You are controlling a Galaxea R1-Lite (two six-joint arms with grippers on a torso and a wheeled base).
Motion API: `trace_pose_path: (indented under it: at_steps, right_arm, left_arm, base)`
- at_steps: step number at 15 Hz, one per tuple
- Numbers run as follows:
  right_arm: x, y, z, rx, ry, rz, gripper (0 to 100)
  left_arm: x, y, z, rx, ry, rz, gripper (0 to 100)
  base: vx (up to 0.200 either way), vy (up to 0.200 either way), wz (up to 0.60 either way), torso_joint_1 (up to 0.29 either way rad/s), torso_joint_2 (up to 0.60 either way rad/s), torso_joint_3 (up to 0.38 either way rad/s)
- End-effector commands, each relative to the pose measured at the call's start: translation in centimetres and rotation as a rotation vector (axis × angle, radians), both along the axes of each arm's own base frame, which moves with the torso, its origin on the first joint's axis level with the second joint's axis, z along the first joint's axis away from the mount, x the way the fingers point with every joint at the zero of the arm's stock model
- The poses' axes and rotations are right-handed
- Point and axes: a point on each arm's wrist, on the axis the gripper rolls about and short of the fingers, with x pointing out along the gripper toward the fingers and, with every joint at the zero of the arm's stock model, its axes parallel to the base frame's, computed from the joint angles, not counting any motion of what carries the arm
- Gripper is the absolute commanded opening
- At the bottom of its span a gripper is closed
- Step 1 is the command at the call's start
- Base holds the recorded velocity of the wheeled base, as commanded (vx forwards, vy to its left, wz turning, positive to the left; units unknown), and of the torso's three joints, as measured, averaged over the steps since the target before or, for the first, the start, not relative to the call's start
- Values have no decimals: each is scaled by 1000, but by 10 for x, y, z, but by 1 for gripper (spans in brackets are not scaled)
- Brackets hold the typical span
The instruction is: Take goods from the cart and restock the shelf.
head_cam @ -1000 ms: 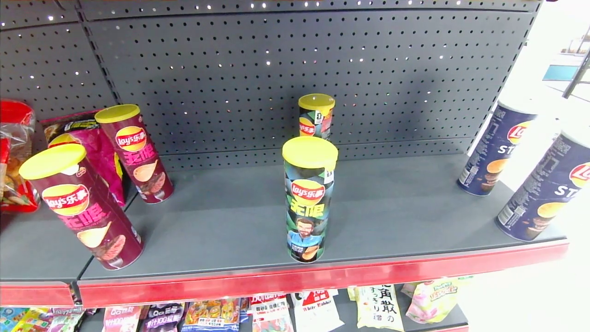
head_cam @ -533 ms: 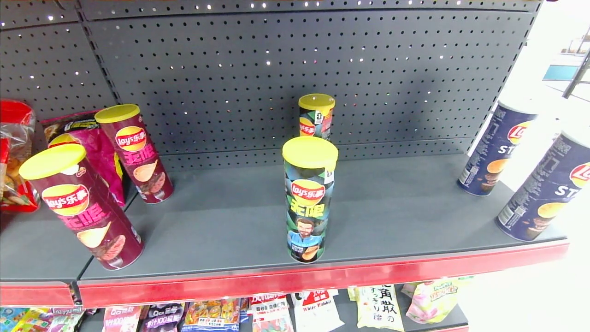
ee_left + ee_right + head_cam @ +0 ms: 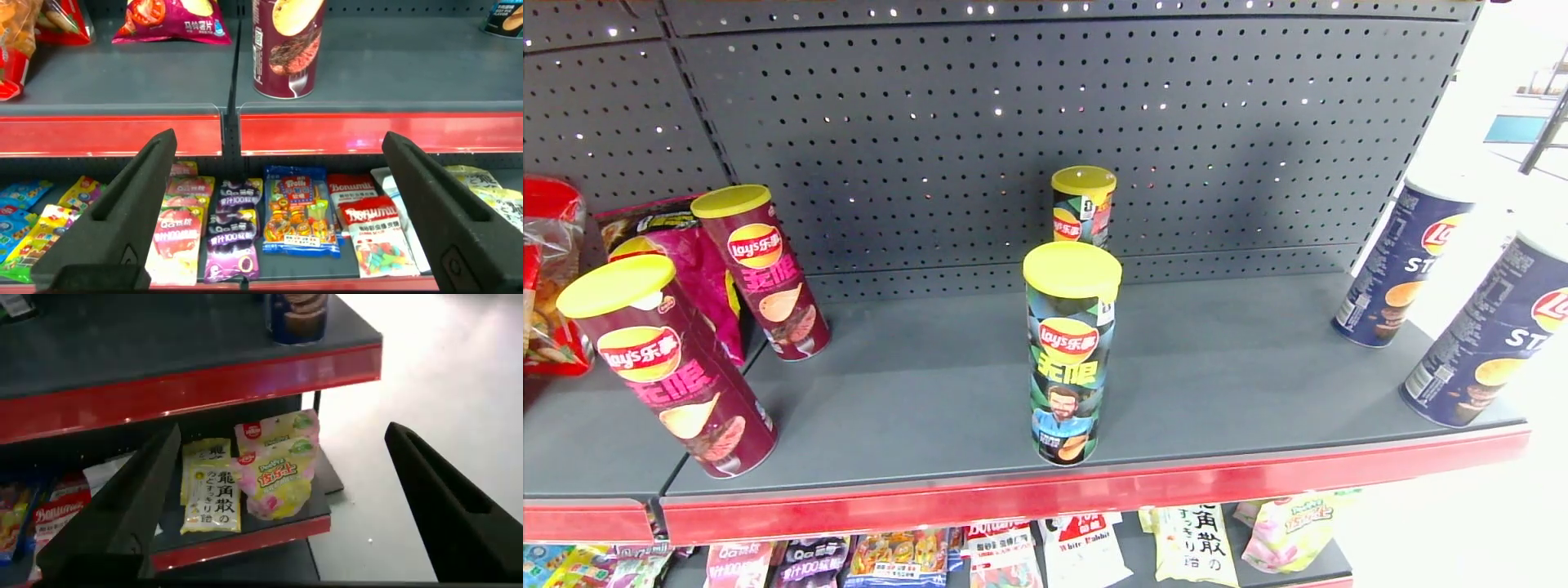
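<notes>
Left end effector and right end effector apart, empty, before shelf of upright chip cans

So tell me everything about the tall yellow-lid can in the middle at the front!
It's a tall round chip can, standing straight up. Its flat yellow lid, plastic by the look, is on. The shiny wrapper is green, blue and black with a red-and-yellow badge and a cartoon figure low down. It sits on the grey shelf, close to the red front edge. A matching can stands behind it, apart. Nothing else touches it.
</notes>
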Motion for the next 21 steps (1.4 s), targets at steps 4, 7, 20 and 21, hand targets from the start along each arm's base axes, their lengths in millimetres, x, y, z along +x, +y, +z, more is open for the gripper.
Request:
trace_pose_path:
  at_steps: [4, 7, 20, 21]
  right_arm:
    - [0, 0, -5, -24, 30, 77, 100]
    - [0, 0, -5, -16, 25, 132, 100]
    - [-7, -2, -7, -23, -65, 102, 100]
    - [-7, -2, -7, -24, -65, 102, 100]
  left_arm:
    - [0, 0, 0, 0, -1, 0, 100]
    - [0, 0, 0, 0, -1, 0, 100]
    - [0, 0, 0, 0, -1, 0, 100]
    - [0, 0, 0, 0, 1, 2, 100]
  base:
    - [0, 0, 0, 0, 0, 0]
    - [0, 0, 0, 0, 0, 0]
    - [0, 0, 0, 0, 0, 0]
    - [0, 0, 0, 0, 0, 0]
